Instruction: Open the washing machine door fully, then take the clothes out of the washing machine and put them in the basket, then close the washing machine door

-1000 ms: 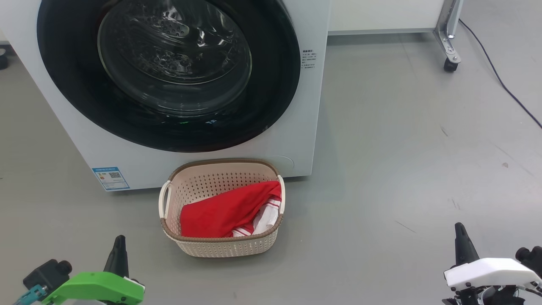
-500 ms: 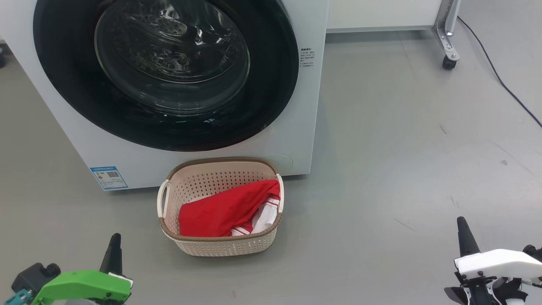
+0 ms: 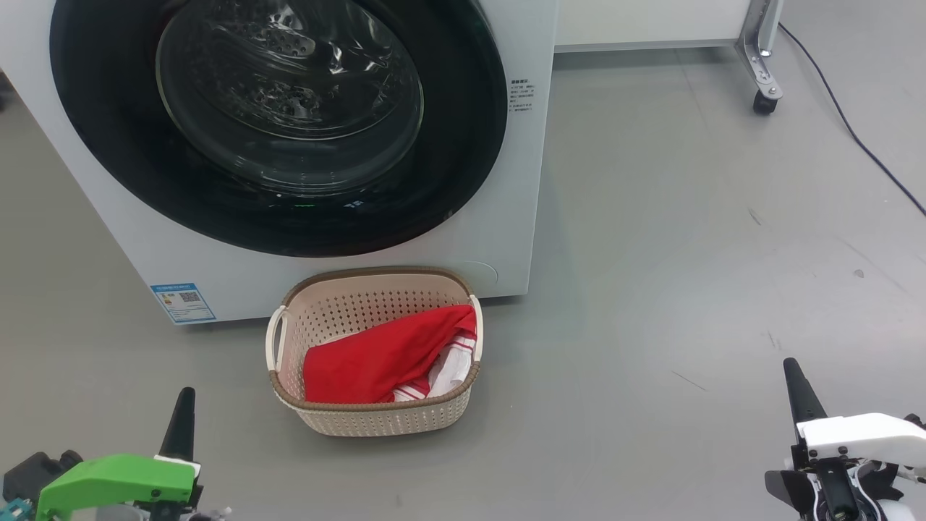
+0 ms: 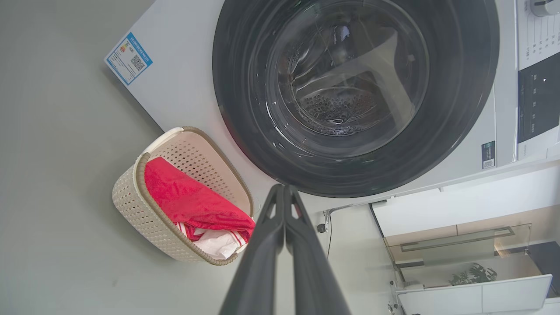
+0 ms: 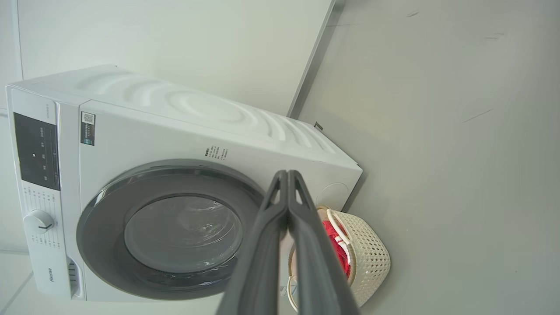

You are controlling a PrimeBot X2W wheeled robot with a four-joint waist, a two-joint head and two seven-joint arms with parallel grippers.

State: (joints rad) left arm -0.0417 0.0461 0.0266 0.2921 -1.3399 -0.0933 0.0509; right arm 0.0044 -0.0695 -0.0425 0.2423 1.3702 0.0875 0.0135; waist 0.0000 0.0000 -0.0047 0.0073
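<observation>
You had the grey floor (image 3: 687, 289) spread out below you, and on it the washing machine (image 3: 528, 217) stood at the upper left of the head view, its white front facing you. The washing machine door (image 3: 463, 145) lay closed flat against that front, and through its clear glass bowl (image 3: 289, 94) you could see the perforated steel drum. Just in front of the machine, below the door's lower edge and towards the right of the front panel, the basket (image 3: 376, 420) sat upright on the floor. The clothes (image 3: 369, 362) lay inside it: a red piece slanted across the top, with white, red-striped fabric tucked beneath it on the right side.

Your left gripper (image 3: 185, 396) hung low at the bottom left, well apart from the basket, fingers pressed together and holding nothing; the left wrist view showed the same two fingers (image 4: 271, 236) meeting at their tips. Your right gripper (image 3: 792, 369) sat at the bottom right, farther from the basket, likewise pressed together and empty, with its fingers (image 5: 306, 245) touching at the tips in the right wrist view.

A small blue sticker (image 3: 182, 302) marked the machine's lower left corner. A caster (image 3: 762, 103) on a metal leg stood at the top right, beside a dark cable (image 3: 854, 137) trailing across the floor.
</observation>
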